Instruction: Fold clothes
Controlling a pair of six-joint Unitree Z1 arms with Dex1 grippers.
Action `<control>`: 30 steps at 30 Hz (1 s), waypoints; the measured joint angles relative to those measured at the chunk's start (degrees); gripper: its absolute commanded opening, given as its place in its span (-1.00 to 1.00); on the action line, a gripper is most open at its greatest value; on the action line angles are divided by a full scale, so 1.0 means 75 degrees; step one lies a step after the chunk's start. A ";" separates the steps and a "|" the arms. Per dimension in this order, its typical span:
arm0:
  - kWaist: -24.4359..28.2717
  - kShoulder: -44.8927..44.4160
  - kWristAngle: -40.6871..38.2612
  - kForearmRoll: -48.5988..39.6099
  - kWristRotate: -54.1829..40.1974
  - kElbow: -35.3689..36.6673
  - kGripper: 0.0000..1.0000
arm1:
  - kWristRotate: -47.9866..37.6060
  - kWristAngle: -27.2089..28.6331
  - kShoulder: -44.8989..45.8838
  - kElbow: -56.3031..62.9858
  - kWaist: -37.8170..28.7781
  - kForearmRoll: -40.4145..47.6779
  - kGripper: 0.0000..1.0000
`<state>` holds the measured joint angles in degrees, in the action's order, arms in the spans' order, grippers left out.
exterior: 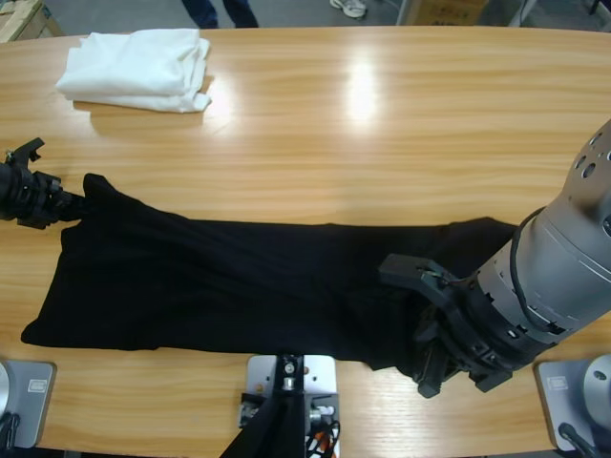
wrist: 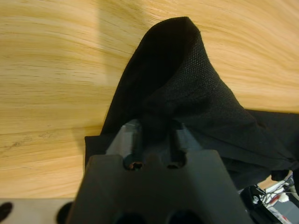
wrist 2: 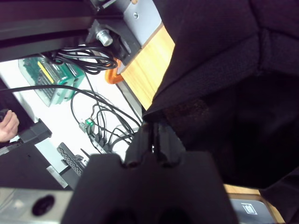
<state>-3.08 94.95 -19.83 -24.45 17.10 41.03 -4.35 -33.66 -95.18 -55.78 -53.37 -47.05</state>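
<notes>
1. Right hand (exterior: 434,367), at the counter's (exterior: 382,134) near edge, is seen clamped on the hem of the black trousers.
2. Left hand (exterior: 57,202), toward the far left, is pinched on a raised trouser corner.
3. Trousers are spread in a long band along the near edge; white folded pile (exterior: 138,67) sits untouched at the far left corner.
4. Step judged: fold in progress. Next, both held ends need carrying across together, cloth kept taut.

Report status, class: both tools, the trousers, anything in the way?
Left tool shut on trouser corner. Right tool shut on their other end. White pile lies apart.
</notes>
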 measured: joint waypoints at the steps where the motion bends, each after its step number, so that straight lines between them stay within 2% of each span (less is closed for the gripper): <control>1: 0.0000 0.0000 0.0000 0.0000 0.0000 -0.0002 -1.00 | 0.0000 0.0000 0.0000 0.0000 0.0000 0.0008 -1.00; 10: 0.0002 -0.0124 -0.0048 0.0008 0.0091 -0.0060 -1.00 | 0.0000 0.0014 -0.0030 0.0003 0.0000 0.0028 -1.00; 14: 0.0002 -0.0799 -0.0155 0.0002 0.0530 -0.0258 -1.00 | -0.0112 0.0309 -0.0003 -0.0027 0.0000 0.0028 -1.00; 17: 0.0002 -0.1380 -0.0247 -0.0005 0.0820 -0.0299 -1.00 | -0.0231 0.0765 0.0122 -0.0290 0.0004 0.0012 -1.00; 22: 0.0002 -0.1742 -0.0441 -0.0005 0.1242 0.0036 -1.00 | -0.0241 0.2141 0.0413 -0.1354 0.0198 -0.0155 -1.00; 26: 0.0009 -0.1744 -0.0483 -0.0002 0.1461 0.0375 -1.00 | -0.0049 0.3128 0.0413 -0.1935 0.0801 -0.0199 -1.00; 30: 0.0189 -0.1740 -0.0606 0.0207 0.1630 0.0413 -1.00 | 0.0370 0.3594 0.0358 -0.2467 0.1445 -0.0214 -1.00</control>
<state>-1.66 81.90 -24.38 -22.90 29.32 44.13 -1.57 -6.70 -92.50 -74.28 -42.53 -48.66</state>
